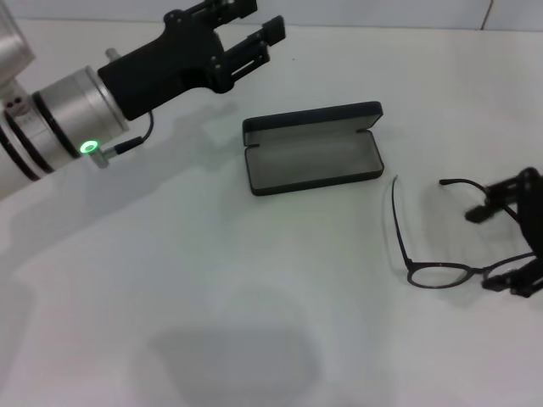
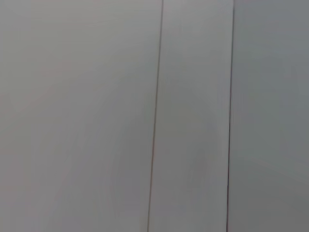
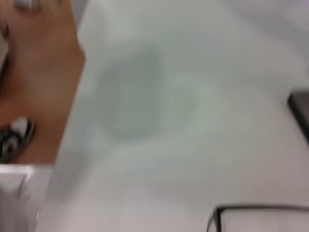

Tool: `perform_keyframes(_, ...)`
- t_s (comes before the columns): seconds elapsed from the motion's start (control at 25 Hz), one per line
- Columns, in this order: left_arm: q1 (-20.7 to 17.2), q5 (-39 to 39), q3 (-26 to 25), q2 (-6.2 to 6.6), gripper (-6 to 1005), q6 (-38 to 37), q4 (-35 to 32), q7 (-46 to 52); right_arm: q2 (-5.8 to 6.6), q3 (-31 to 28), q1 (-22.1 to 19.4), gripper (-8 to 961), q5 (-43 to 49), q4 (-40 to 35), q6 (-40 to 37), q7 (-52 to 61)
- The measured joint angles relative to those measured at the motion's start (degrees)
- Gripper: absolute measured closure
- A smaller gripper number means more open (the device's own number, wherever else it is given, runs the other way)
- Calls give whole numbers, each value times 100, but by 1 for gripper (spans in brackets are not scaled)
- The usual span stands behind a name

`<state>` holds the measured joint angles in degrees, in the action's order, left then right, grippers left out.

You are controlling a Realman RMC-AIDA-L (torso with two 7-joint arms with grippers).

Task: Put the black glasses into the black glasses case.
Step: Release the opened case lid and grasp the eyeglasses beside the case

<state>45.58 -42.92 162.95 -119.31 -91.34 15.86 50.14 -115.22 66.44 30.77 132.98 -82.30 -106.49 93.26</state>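
Observation:
The black glasses (image 1: 437,273) lie unfolded on the white table at the right, one temple arm pointing toward the case. The black glasses case (image 1: 310,157) lies open in the middle, grey lining up, lid toward the back. My right gripper (image 1: 496,248) is at the right edge, open, its fingers on either side of the glasses' right half, in the air above the table. My left gripper (image 1: 253,24) is open and empty, held in the air behind and left of the case. The right wrist view shows part of the glasses frame (image 3: 256,210) and a corner of the case (image 3: 301,108).
The white table (image 1: 212,280) extends in front of the case. The left wrist view shows only grey wall panels (image 2: 96,116). The right wrist view shows a brown surface (image 3: 38,82) past the table's edge.

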Motion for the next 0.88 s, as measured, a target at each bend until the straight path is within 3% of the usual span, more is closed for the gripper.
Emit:
perform_keyframes(0.24,-31,-12,0,-12,456,28,-34,59,-22,889,629,205,1049,84,-66,783)
perform_keyframes(0.6,-14,20,0,-11,459,32,-37,94,-38,1761,788,296,1256,526,439,912)
perform_keyframes(0.88,17,8,0,-11,462,31,-42,64,-63,2153,1006,479,1282,1196,818,915)
